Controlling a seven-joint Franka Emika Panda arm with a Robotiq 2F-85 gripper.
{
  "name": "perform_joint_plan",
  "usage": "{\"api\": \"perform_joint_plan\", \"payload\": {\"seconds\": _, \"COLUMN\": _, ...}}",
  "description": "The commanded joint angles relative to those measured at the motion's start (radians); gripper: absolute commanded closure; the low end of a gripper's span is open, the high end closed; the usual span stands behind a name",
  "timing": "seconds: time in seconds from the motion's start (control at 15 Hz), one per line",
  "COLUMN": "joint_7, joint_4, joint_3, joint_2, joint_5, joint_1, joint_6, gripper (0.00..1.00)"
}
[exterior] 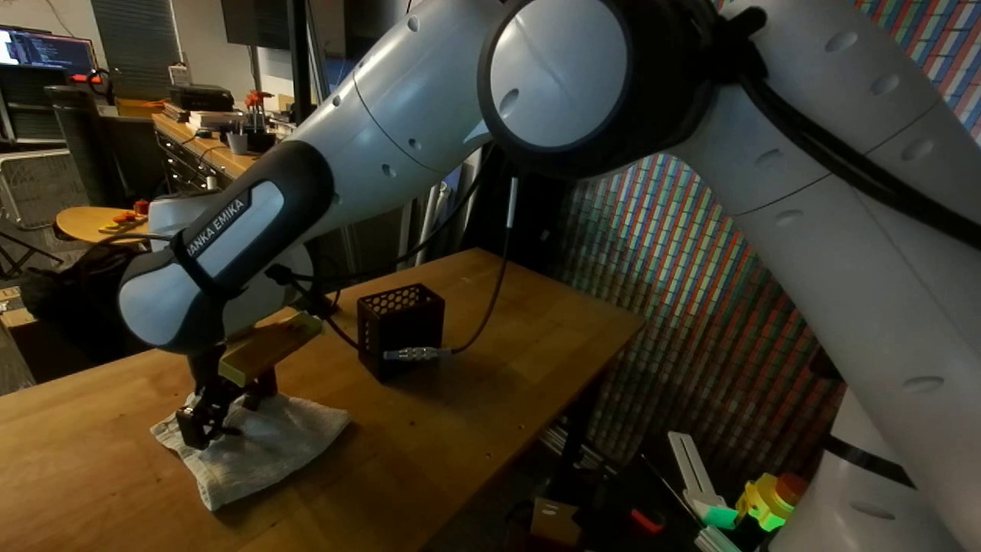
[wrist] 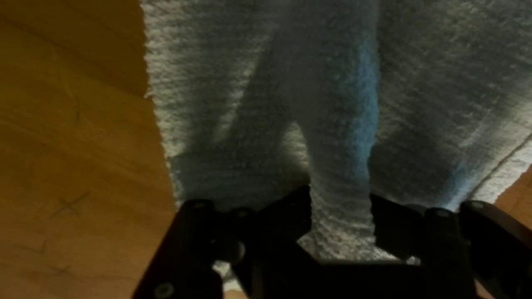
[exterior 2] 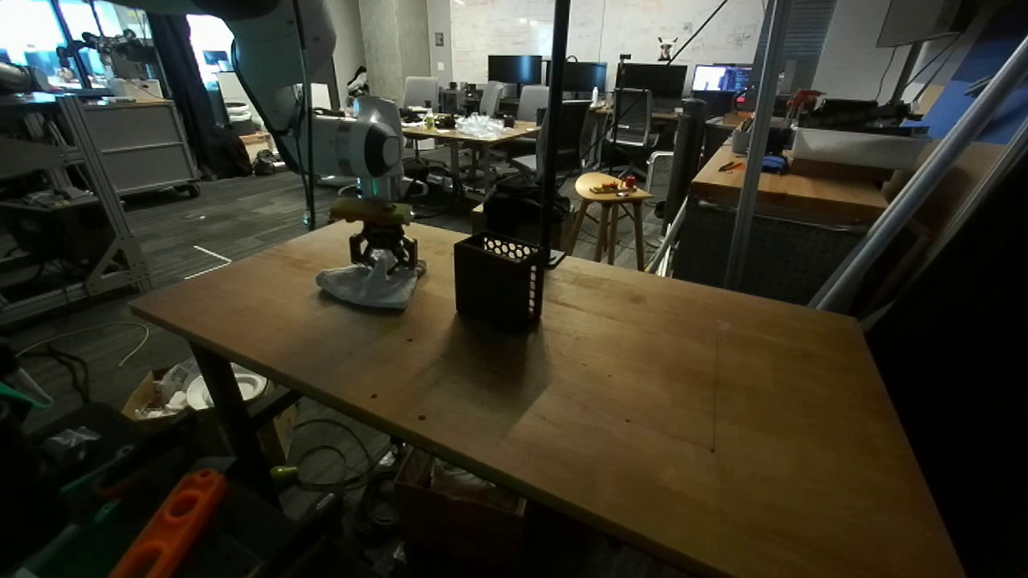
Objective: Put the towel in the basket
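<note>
A light grey-white towel (exterior: 283,451) lies on the wooden table, spread out with a raised fold in its middle. It also shows in an exterior view (exterior 2: 361,291) and fills much of the wrist view (wrist: 224,108). My gripper (wrist: 341,224) points down and is shut on the towel's raised fold, which is squeezed between the fingers; the gripper shows over the towel in both exterior views (exterior: 228,418) (exterior 2: 387,261). The rest of the towel rests on the table. A black basket (exterior: 402,333) with hexagonal holes stands upright a short way from the towel, and also shows in an exterior view (exterior 2: 496,281).
The wooden table (exterior 2: 626,417) carries the towel and basket. A dark vertical pole (exterior 2: 556,144) stands just behind the basket. A cable (exterior: 502,268) from the arm hangs down in front of the basket in an exterior view. The table's edge (exterior: 529,441) lies on the near side.
</note>
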Motion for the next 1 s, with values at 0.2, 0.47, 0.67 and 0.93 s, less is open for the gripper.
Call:
{"api": "perform_joint_plan", "payload": {"seconds": 0.2, "joint_7": 0.005, "joint_4": -0.021, "joint_3": -0.009, "joint_2": -0.111, "joint_5": 0.006, "joint_1": 0.026, "joint_6": -0.061, "gripper": 0.95}}
{"api": "perform_joint_plan", "payload": {"seconds": 0.47, "joint_7": 0.029, "joint_4": -0.023, "joint_3": -0.018, "joint_2": -0.17, "joint_5": -0.003, "joint_1": 0.042, "joint_6": -0.114, "gripper": 0.92}}
{"api": "perform_joint_plan", "payload": {"seconds": 0.67, "joint_7": 0.052, "joint_4": -0.025, "joint_3": -0.038, "joint_2": -0.22, "joint_5": -0.029, "joint_1": 0.052, "joint_6": -0.156, "gripper": 0.93}}
{"api": "perform_joint_plan", "payload": {"seconds": 0.93, "joint_7": 0.075, "joint_4": -0.05, "joint_3": -0.085, "joint_2": -0.293, "joint_5": -0.079, "joint_1": 0.038, "joint_6": -0.194, "gripper": 0.93}}
